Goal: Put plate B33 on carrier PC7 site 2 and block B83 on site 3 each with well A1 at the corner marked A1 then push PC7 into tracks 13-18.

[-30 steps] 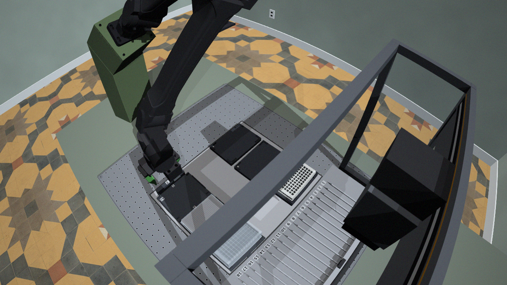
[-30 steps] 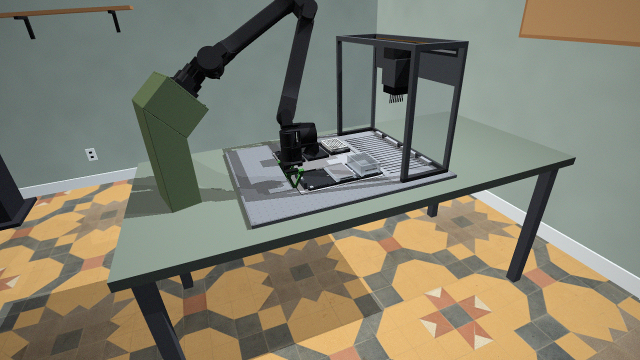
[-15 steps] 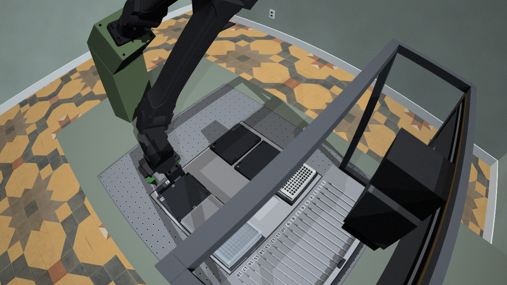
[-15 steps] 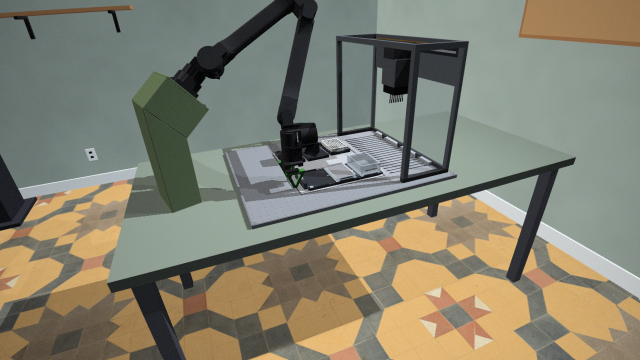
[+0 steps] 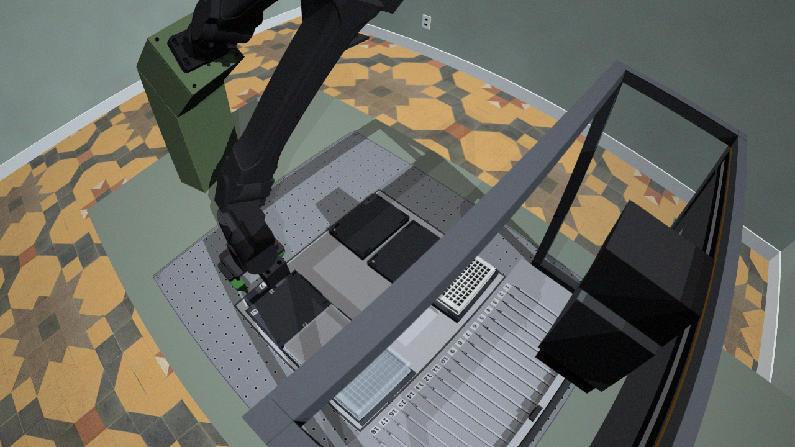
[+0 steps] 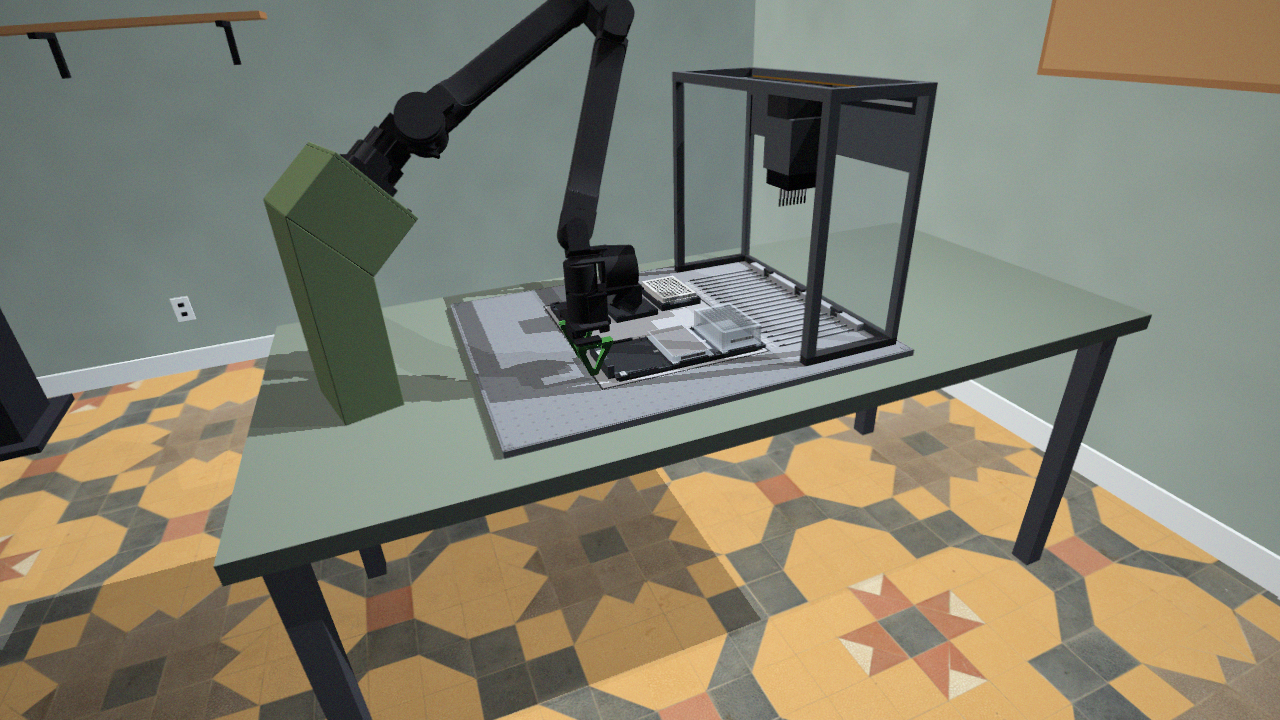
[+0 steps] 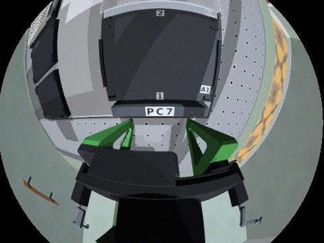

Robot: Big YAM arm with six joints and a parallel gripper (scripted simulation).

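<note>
Fingers spread wide, empty – just behind PC7's handle (image 7: 159, 111)

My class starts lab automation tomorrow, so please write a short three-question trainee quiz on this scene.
1. True or false: site 1 of the carrier holds a plate.
2. The end effector is: A open, empty; B shut on the handle; C shut on a plate.
3. How many nests stand bare?
Key: 1 false; 2 A; 3 two.
</note>
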